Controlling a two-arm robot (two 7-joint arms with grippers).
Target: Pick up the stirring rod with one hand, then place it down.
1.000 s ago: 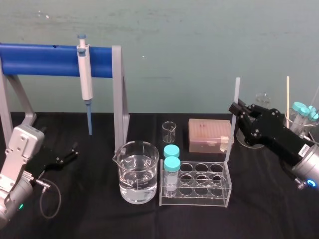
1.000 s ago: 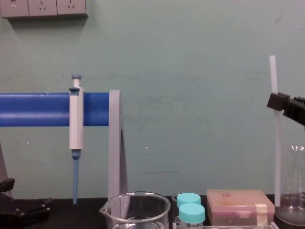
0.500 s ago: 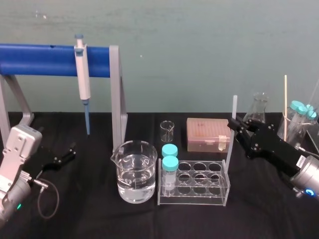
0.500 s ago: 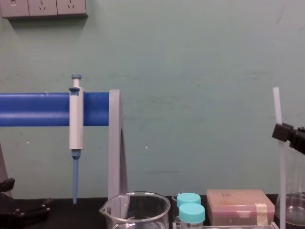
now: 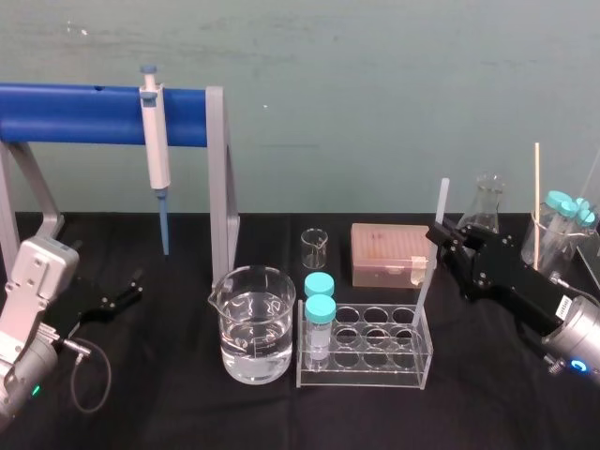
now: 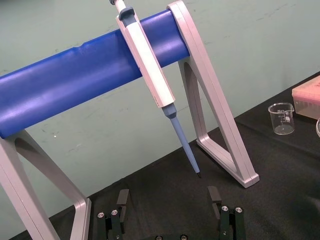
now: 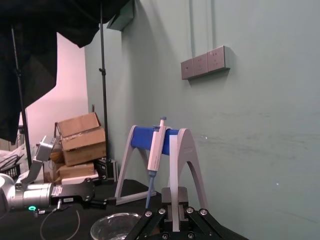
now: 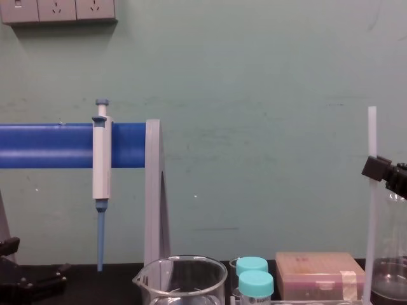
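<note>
1. White translucent pencil-thin stirring rod (image 5: 442, 202) stands near-upright beside the clear plastic tube rack (image 5: 370, 375), clamped in the black flat-fingered right gripper (image 5: 442, 236); the black left gripper (image 5: 120, 296) is parked at far left.
2. Left wrist view: left gripper (image 6: 169, 200) spread wide, empty.
3. Chest view: the clamp sits high on the rod (image 8: 371, 133). Probably light, stiff, slick and brittle, so grip gently.

Head view looks from high up, forward and down onto the black table (image 5: 187, 403); chest view sits lower, level across it toward the green wall (image 8: 254, 95); left wrist view hangs low behind the left gripper (image 6: 168, 196), close under the pipette (image 6: 150, 70); right wrist view looks past the right gripper (image 7: 175, 197), clamped on the stirring rod (image 7: 175, 217), far across the scene; all four share the pipette on its blue stand (image 5: 84, 101).
</note>
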